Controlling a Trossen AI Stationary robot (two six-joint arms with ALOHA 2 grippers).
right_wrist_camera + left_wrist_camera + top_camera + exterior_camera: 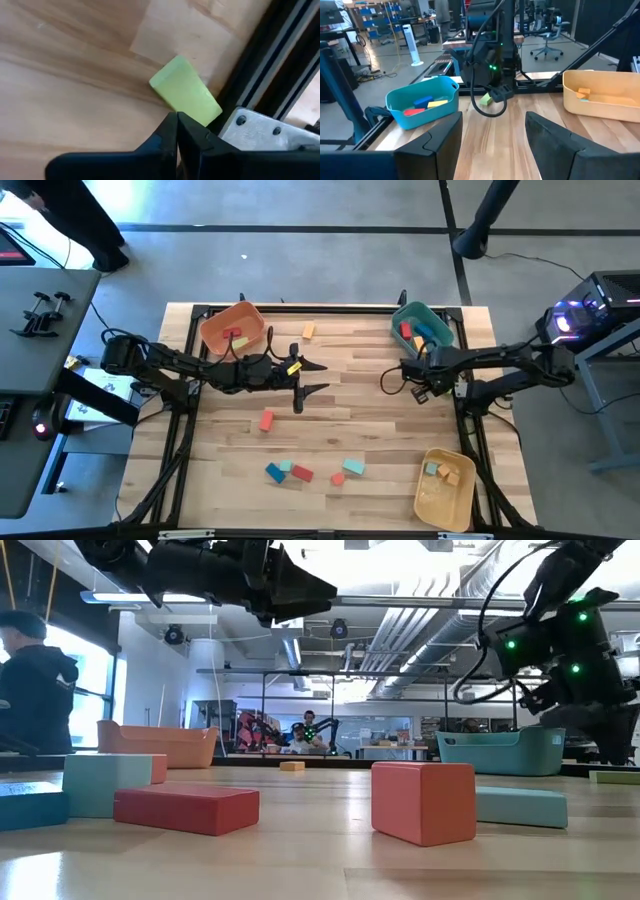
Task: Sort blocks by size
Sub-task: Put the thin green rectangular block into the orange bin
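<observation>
Right gripper closed and empty beside a lime-green block near the wooden worktop's edge.
Its 2 fingers are pressed together, gripping nothing. The left gripper hangs mid-worktop, fingers apart, empty. Other coloured blocks lie scattered near the front edge.

You're looking at a grey concrete floor with seam lines around the table. At the left of the high view stands a dark side desk. In the low view, bare ducts and pipes cross the ceiling and a bright window sits at left. An office chair stands farther back.
</observation>
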